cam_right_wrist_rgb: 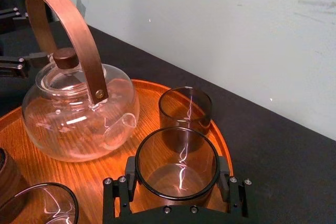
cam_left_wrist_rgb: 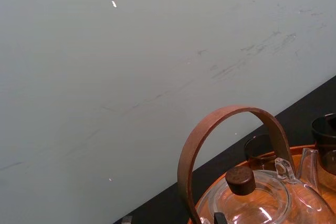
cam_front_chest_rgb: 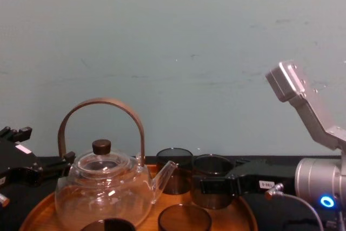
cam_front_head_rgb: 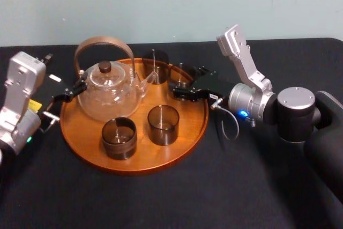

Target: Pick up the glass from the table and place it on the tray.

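The round wooden tray [cam_front_head_rgb: 86,148] lies on the black table [cam_front_head_rgb: 241,186]. My right gripper [cam_front_head_rgb: 183,91] reaches in over the tray's back right rim, shut on a smoky glass [cam_front_head_rgb: 182,76]. In the right wrist view that glass [cam_right_wrist_rgb: 177,156] stands upright between the black fingers [cam_right_wrist_rgb: 119,195], low over the tray's wood [cam_right_wrist_rgb: 47,166]; I cannot tell whether its base touches. The chest view shows the same glass [cam_front_chest_rgb: 212,167] in the gripper [cam_front_chest_rgb: 215,185]. My left gripper [cam_front_head_rgb: 68,95] rests open at the tray's left edge beside the teapot.
A clear glass teapot [cam_front_head_rgb: 109,90] with a curved brown handle fills the tray's back left. Three more dark glasses stand on the tray: one at the back [cam_front_head_rgb: 156,66] and two in front [cam_front_head_rgb: 119,138] [cam_front_head_rgb: 163,124]. A pale wall runs behind the table.
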